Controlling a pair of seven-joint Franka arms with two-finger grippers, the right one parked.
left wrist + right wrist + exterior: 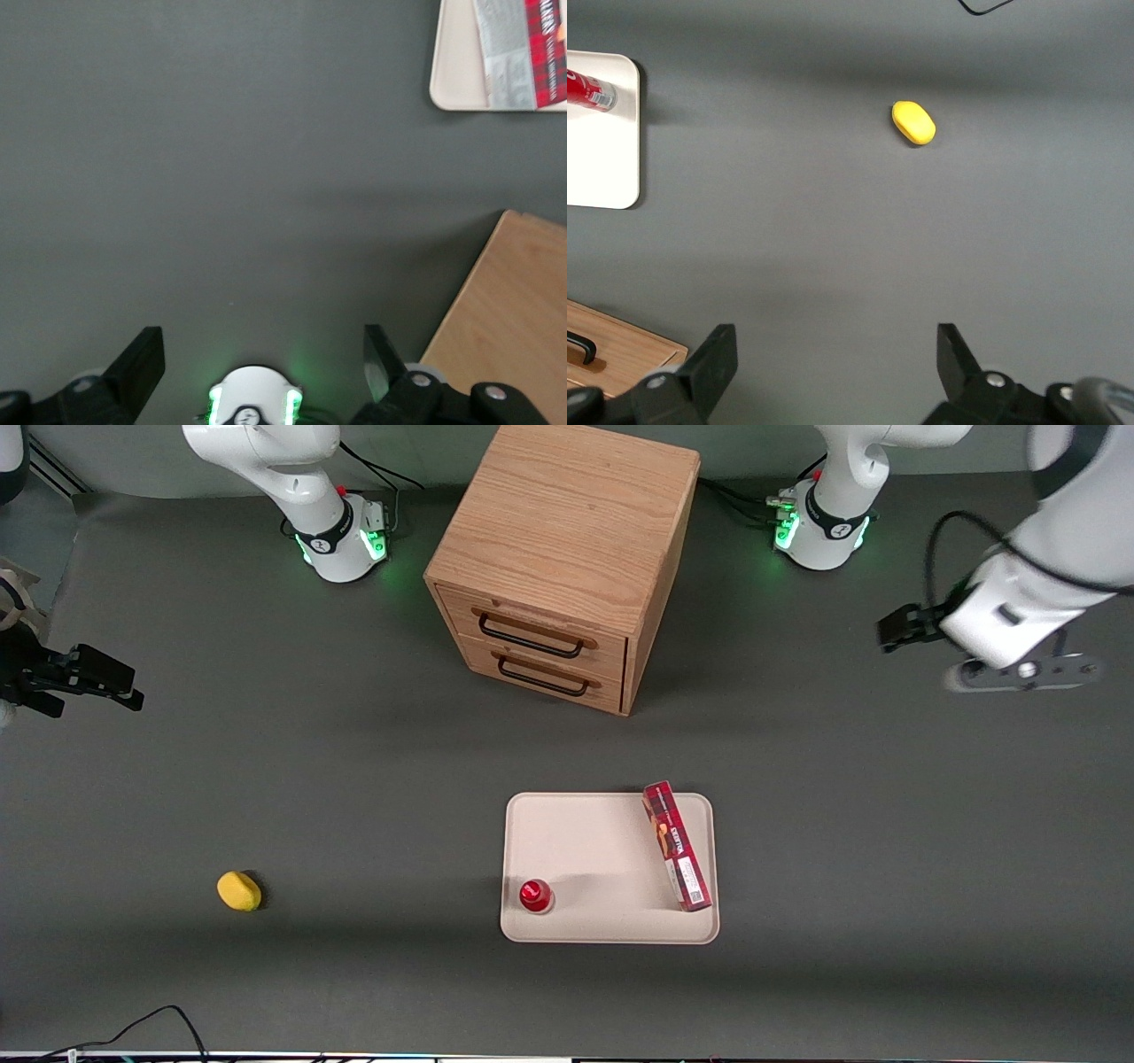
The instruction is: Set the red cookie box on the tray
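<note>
The red cookie box (pixel 678 859) lies on the cream-white tray (pixel 585 841), along the tray's edge toward the working arm's end, its white label end nearer the front camera. The box (pixel 545 53) and a corner of the tray (pixel 456 62) also show in the left wrist view. My left gripper (pixel 899 629) is open and empty, raised above the table toward the working arm's end, well apart from the tray and farther from the front camera than it. In the left wrist view the gripper (pixel 261 345) has its fingers spread wide over bare table.
A small round red-capped object (pixel 535 895) stands on the tray's near corner toward the parked arm's end. A wooden two-drawer cabinet (pixel 567 540) stands farther back at the table's middle. A yellow object (pixel 238 890) lies toward the parked arm's end.
</note>
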